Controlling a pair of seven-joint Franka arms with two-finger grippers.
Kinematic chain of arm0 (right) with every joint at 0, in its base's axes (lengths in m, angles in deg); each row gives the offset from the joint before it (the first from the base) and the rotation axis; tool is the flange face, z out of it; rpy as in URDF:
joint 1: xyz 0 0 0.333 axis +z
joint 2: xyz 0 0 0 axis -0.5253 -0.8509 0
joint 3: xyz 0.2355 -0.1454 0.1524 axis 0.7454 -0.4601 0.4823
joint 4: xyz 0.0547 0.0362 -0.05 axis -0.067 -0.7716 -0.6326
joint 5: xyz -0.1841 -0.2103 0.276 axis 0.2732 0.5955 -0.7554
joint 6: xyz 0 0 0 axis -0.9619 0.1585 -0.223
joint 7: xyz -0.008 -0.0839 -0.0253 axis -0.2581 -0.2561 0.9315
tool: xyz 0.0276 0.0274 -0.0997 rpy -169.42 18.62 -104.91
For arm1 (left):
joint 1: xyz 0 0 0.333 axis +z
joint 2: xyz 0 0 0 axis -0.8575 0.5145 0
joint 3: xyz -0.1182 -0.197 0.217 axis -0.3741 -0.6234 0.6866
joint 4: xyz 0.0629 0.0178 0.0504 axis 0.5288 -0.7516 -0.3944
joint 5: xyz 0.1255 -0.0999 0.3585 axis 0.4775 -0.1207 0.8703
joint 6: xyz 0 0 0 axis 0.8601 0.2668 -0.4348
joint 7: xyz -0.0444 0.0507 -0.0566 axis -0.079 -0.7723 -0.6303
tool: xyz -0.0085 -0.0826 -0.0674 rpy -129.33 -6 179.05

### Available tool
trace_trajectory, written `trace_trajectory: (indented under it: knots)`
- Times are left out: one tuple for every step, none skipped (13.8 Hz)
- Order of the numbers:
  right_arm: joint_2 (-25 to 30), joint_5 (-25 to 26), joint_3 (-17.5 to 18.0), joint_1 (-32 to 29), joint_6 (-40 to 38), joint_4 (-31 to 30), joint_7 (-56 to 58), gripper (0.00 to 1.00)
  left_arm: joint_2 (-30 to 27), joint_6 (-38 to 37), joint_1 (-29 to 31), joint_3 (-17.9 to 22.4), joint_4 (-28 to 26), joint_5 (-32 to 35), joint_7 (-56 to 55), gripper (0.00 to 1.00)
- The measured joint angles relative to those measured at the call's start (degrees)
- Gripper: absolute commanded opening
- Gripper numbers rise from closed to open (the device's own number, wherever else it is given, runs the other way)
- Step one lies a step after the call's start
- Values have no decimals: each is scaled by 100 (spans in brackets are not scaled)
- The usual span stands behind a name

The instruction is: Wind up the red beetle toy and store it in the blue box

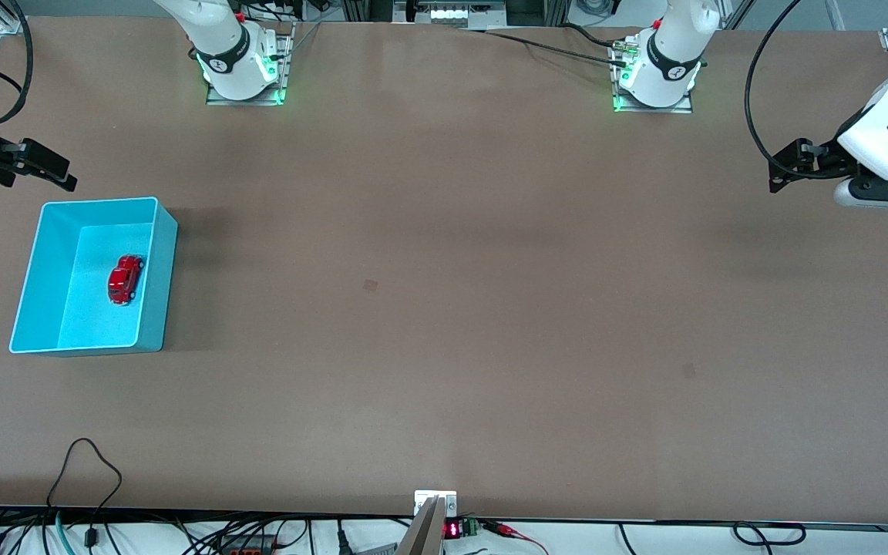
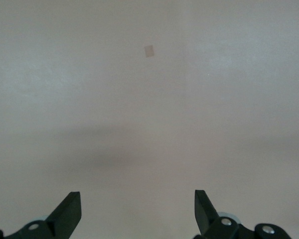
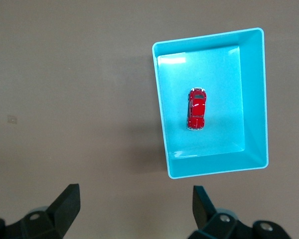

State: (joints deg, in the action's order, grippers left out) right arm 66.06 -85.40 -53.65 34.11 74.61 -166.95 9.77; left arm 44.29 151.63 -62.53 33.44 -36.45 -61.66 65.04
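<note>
The red beetle toy (image 1: 125, 279) lies on the floor of the blue box (image 1: 159, 285), which stands toward the right arm's end of the table. In the right wrist view the toy (image 3: 196, 108) sits near the middle of the box (image 3: 254, 99). My right gripper (image 1: 47, 166) is open and empty, up in the air over bare table beside the box; in its own view the gripper (image 3: 136, 194) shows spread fingers. My left gripper (image 1: 783, 166) is open and empty over the left arm's end of the table; its own view shows the gripper (image 2: 138, 199) over bare table only.
A small dark square patch (image 1: 369, 285) marks the table's middle; it also shows in the left wrist view (image 2: 149, 51) and the right wrist view (image 3: 12, 119). A black cable loop (image 1: 89, 462) lies at the table edge nearest the front camera.
</note>
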Motion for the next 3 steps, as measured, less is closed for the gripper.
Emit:
trace_trajectory:
  knots:
    - [3,0,1,0,-9,1,0,100,0,0,0,0,4,0,0,100]
    - [5,0,1,0,-17,2,0,100,0,0,0,0,10,0,0,100]
    - [7,0,2,0,-25,3,0,100,1,0,0,0,19,0,0,100]
